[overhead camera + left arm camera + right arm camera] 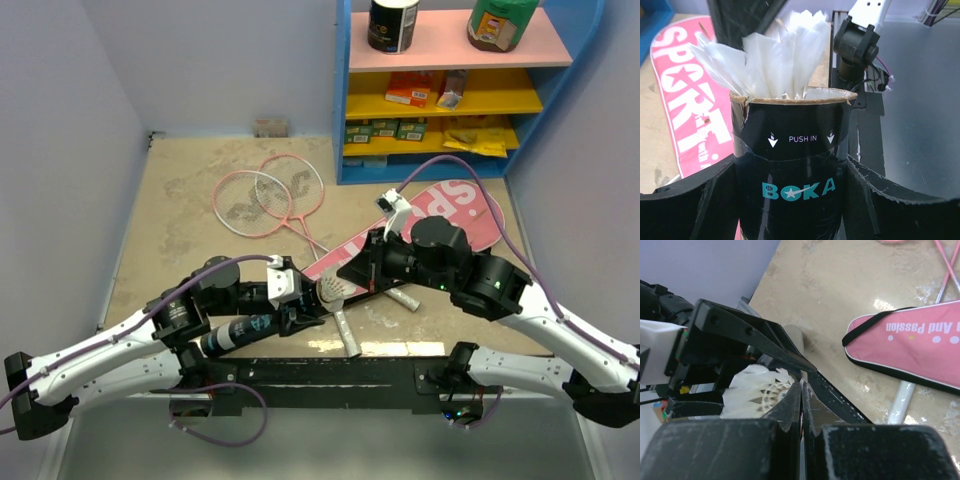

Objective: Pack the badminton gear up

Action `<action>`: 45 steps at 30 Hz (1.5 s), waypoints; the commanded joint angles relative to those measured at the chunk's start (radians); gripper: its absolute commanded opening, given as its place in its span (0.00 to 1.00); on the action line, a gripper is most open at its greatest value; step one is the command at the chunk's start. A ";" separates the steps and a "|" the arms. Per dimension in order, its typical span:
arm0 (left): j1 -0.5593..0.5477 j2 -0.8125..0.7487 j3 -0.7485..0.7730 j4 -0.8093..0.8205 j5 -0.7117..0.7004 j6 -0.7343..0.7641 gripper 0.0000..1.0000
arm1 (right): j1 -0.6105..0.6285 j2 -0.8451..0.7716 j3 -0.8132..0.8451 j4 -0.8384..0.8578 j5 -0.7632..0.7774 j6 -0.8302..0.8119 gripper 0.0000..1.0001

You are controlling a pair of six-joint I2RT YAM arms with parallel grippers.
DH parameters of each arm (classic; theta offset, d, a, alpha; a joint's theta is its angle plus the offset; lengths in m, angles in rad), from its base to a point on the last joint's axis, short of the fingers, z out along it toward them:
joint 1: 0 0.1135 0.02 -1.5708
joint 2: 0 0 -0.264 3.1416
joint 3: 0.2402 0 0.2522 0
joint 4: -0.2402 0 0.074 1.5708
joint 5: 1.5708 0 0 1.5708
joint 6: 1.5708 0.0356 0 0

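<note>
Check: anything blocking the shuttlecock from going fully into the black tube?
Nothing visible. The shuttlecock sits in the open mouth of the tube, feathers sticking out; only the right gripper, jaws shut, is at it. The tube's inside is hidden.

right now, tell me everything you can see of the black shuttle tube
The black shuttle tube is a dark, cardboard-looking cylinder with teal BOKA lettering and white PUSH IN arrows. Its brown rim is open and slightly torn, and a white shuttlecock sticks out of the mouth. The left pincer clamps it from both sides; from above it lies nearly level.
</note>
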 commanded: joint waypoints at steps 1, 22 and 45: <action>-0.002 -0.060 -0.016 0.116 -0.017 -0.016 0.00 | 0.002 -0.035 -0.033 0.080 -0.051 0.028 0.00; 0.010 -0.043 -0.011 0.111 -0.154 -0.030 0.00 | 0.144 0.103 -0.011 0.143 -0.073 0.009 0.00; 0.012 -0.005 -0.003 0.088 -0.142 -0.022 0.00 | 0.209 0.123 0.181 -0.046 0.069 -0.055 0.00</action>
